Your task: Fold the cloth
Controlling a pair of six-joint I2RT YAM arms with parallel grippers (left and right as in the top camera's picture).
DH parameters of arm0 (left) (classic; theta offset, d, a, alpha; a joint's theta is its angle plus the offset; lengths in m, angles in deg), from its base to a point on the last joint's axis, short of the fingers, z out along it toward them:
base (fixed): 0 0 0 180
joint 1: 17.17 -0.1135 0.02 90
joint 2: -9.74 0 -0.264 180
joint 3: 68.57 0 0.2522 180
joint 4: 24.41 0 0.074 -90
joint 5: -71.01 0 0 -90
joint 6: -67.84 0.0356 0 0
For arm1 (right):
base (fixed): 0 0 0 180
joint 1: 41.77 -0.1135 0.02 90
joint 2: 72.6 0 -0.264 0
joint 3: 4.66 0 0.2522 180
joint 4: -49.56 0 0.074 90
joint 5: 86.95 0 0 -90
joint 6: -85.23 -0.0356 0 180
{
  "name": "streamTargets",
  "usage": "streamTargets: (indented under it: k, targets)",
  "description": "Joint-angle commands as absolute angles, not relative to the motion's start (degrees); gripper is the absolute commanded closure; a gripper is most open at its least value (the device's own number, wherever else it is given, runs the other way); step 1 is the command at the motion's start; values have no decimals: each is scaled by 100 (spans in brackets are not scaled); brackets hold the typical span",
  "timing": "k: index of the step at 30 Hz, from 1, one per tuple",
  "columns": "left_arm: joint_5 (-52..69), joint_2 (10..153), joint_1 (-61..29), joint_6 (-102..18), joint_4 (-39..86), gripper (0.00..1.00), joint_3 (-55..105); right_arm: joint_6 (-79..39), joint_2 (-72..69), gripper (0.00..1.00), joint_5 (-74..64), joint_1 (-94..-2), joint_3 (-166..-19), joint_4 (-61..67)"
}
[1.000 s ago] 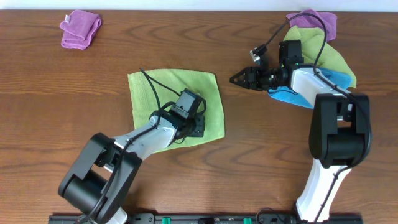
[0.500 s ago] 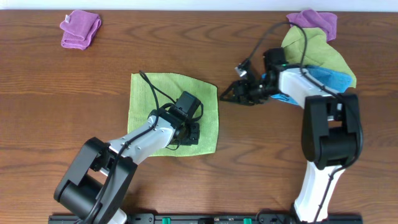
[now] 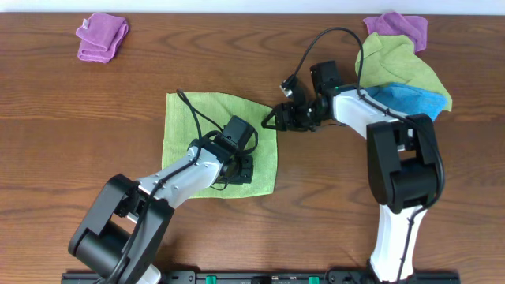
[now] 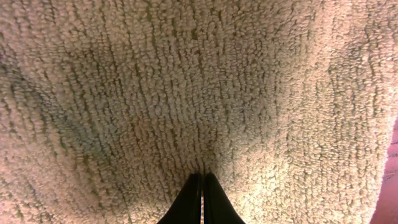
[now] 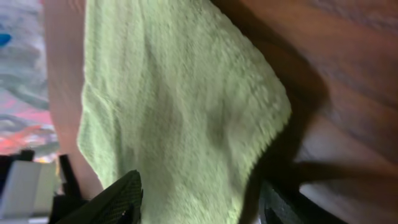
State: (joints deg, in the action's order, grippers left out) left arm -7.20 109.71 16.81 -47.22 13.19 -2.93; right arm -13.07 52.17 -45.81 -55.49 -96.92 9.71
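A light green cloth (image 3: 193, 126) lies flat on the wooden table, left of centre. My left gripper (image 3: 239, 167) rests on its lower right part, fingers shut and pressed onto the fabric (image 4: 203, 186), which fills the left wrist view. My right gripper (image 3: 272, 120) is open and sits at the cloth's upper right corner. In the right wrist view the cloth (image 5: 180, 106) lies between the two spread fingers (image 5: 199, 196), its corner pointing right.
A folded purple cloth (image 3: 102, 35) lies at the far left back. A pile of green (image 3: 398, 63), blue (image 3: 410, 102) and purple (image 3: 398, 25) cloths lies at the back right, behind my right arm.
My right gripper has moved left from the pile to the green cloth's upper right corner. The cloth's right side shifted slightly and settled. My left gripper stayed on the cloth.
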Motion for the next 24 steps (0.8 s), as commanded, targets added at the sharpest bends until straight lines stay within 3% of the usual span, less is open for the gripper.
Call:
streamTargets:
  k: [1, 7, 16, 24]
  targets:
    - [-843, 11351, 1700, -4637, 1614, 94, -693, -1707, 5612, 39, -4817, -5586, -9722, 1118]
    - [-843, 11351, 1700, -4637, 1616, 94, -693, -2494, 5883, 37, -5289, -5610, -9722, 1972]
    - [-853, 11351, 1698, -4567, 1638, 94, -693, -3943, 5890, 35, -5213, -5606, -9722, 4396]
    - [-937, 11351, 1691, -4442, 1636, 94, -693, -4312, 5890, 37, -5097, -5527, -9762, 5542]
